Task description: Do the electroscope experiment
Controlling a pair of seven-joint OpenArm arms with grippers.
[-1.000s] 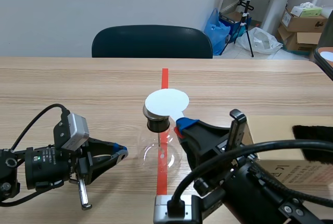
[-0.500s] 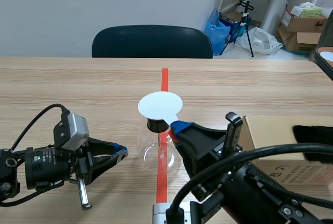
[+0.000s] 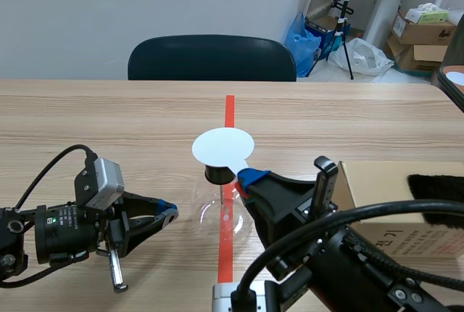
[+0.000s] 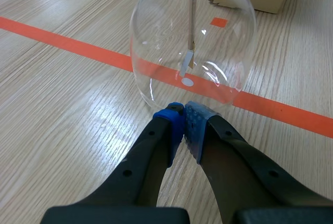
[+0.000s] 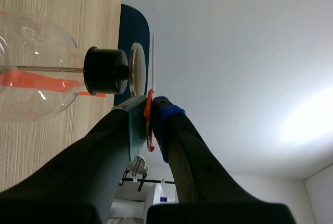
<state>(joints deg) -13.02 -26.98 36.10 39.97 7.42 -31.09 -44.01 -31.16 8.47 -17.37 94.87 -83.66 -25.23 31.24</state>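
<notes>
Shifted toward the left arm since a second ago, the white disc (image 3: 222, 146) is now held over the electroscope flask (image 3: 221, 216); the flask's cap plate (image 5: 137, 70) is hidden under it in the scene view and is seen just apart from it in the right wrist view. By its orange handle (image 5: 148, 110) the disc is gripped in the clenched right claw (image 5: 151, 110), while the flask is stood upright on the surface (image 3: 109, 123), on the tape line (image 3: 230, 109) between the arms. Beside the glass bulb the left claw (image 4: 183, 115) is closed on nothing, and a cardboard box (image 3: 384, 189) with black fur (image 3: 435, 185) on it is noted at the right arm's side.
</notes>
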